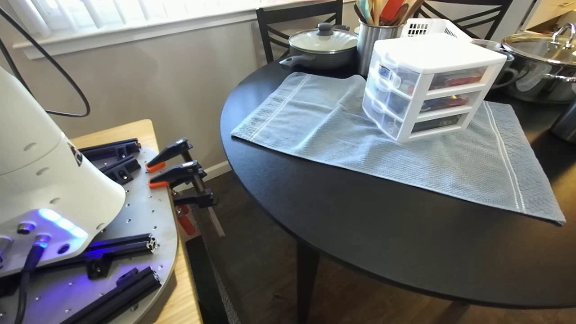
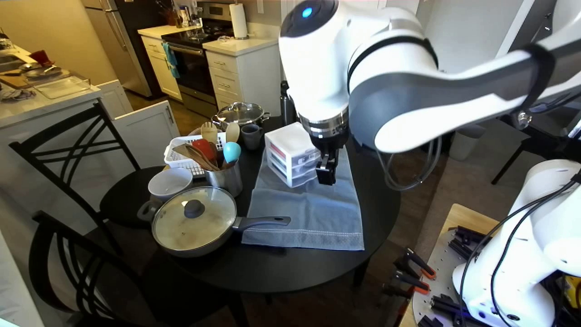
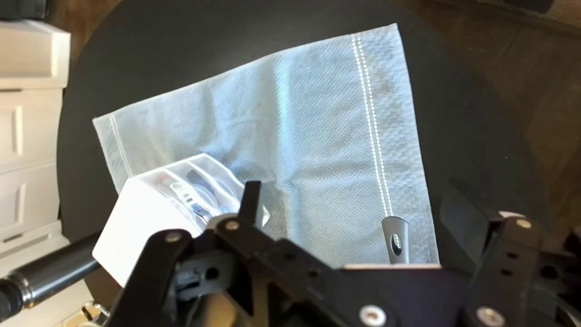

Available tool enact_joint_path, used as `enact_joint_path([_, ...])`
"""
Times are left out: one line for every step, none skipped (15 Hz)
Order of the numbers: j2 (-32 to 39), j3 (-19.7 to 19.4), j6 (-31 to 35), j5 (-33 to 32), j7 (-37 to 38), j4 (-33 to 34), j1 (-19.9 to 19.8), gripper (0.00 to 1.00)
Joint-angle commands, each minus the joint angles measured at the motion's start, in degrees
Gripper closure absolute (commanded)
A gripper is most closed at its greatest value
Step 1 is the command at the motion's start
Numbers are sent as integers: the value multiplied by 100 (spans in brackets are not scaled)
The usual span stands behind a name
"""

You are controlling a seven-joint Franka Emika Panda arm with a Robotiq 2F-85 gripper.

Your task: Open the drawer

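The drawer (image 1: 398, 77) is the top translucent one in a small white three-tier unit (image 1: 438, 51). Its curved front looks shut, level with the two lower fronts. In an exterior view the drawer (image 2: 305, 159) is partly hidden behind my gripper (image 2: 326, 175), which points down in front of the unit's drawer side. In the wrist view the drawer (image 3: 188, 200) lies at the left, beyond the left finger. My gripper (image 3: 358, 206) is open with nothing between its fingers. No contact with the drawer is seen. The gripper is out of view in an exterior view.
The unit stands on a grey-blue towel (image 1: 315, 121) on a round black table (image 1: 360, 216). A lidded pan (image 2: 195, 222) has its handle over the towel. A utensil holder (image 2: 227, 179), white basket (image 2: 181, 156), mug (image 2: 251, 136), steel pot (image 1: 540, 81) and dark bottle (image 3: 54, 268) stand around the unit.
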Motion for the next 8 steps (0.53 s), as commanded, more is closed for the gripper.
enact_joint_path([264, 2, 649, -1118, -40, -474, 132, 0])
enact_joint_path([324, -31, 833, -1472, -66, -598, 142, 0])
enact_joint_path([380, -62, 963, -1814, -111, -687, 149, 0])
enact_joint_path([424, -95, 1109, -2161, -130, -792, 147, 0])
enact_joint_path([473, -135, 1263, -2543, -97, -891, 145, 0])
enact_joint_path([526, -191, 1446, -2929, -68, -977, 134, 0])
enact_joint_path([587, -276, 1687, -3344, -60, -1059, 108, 0])
enact_joint_path([681, -391, 1976, -3788, -68, -1094, 60, 0])
